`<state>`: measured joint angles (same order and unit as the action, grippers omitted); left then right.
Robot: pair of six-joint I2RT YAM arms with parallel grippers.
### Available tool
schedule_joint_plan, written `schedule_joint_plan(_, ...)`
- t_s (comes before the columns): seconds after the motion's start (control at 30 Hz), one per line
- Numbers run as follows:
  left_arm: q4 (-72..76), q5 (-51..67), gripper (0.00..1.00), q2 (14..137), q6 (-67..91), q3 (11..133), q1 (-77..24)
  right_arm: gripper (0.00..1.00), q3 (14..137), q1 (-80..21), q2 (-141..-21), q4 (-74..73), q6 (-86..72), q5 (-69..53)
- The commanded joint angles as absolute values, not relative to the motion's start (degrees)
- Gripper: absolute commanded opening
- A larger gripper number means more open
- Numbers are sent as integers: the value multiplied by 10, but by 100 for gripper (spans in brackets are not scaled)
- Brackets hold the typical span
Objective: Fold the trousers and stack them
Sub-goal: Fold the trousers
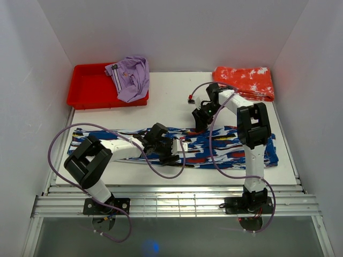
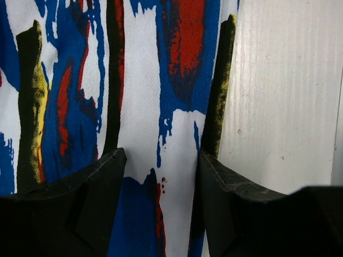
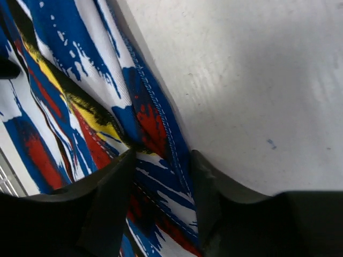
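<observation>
Long, thin trousers [image 1: 230, 149] in a blue, white and black streaked print lie flat along the near edge of my white worktop [image 1: 171, 96]. Overhead, the left gripper [image 1: 176, 150] reaches low across their middle, while the right gripper [image 1: 200, 123] bends down onto their far hem. The wrist cameras show me the jaws: the left stands apart over flat cloth, and the right stands apart astride a raised, stitched fold.

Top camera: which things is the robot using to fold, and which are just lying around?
For the job: the trousers, left gripper, right gripper.
Just lying about: lilac garment, red tray under it, orange-red garment.
</observation>
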<state>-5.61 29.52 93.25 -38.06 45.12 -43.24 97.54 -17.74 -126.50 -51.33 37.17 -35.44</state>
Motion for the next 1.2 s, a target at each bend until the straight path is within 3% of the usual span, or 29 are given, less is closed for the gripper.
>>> schedule_joint_plan(0.0,-71,278,67,931,-365,475,-432,45,959,-187,-1258,-566,417,-381)
schedule_joint_plan(0.03,-74,279,66,933,-365,478,-431,29,960,-186,-1258,-563,417,-378)
schedule_joint_plan(0.13,-86,281,63,941,-354,485,-431,8,979,-185,-1259,-562,410,-371)
schedule_joint_plan(0.23,-101,290,51,938,-352,477,-432,8,997,-178,-1246,-529,374,-353)
schedule_joint_plan(0.27,-110,300,42,932,-355,470,-432,8,998,-173,-1240,-498,364,-347)
schedule_joint_plan(0.37,-121,309,32,921,-360,460,-431,8,995,-171,-1210,-443,323,-323)
schedule_joint_plan(0.47,-140,311,17,916,-374,451,-432,8,982,-171,-1188,-388,291,-302)
schedule_joint_plan(0.5,-150,313,8,917,-379,449,-431,8,979,-171,-1180,-371,287,-287)
schedule_joint_plan(0.57,-157,321,0,914,-381,446,-432,8,965,-171,-1174,-359,279,-273)
schedule_joint_plan(0.83,-182,349,0,911,-389,432,-439,8,911,-184,-1180,-338,296,-241)
schedule_joint_plan(0.9,-191,345,15,915,-386,439,-439,8,917,-190,-1198,-362,311,-240)
schedule_joint_plan(0.97,-192,334,36,911,-368,450,-439,24,936,-190,-1205,-400,309,-240)
schedule_joint_plan(1.0,-193,330,40,905,-361,453,-439,32,941,-186,-1201,-403,304,-239)
schedule_joint_plan(1.03,-192,327,43,884,-355,458,-439,47,947,-181,-1177,-405,301,-244)
schedule_joint_plan(1.13,-189,323,50,826,-339,475,-439,63,983,-150,-1123,-419,288,-271)
schedule_joint_plan(1.17,-195,316,50,815,-337,496,-440,63,1003,-141,-1115,-436,289,-279)
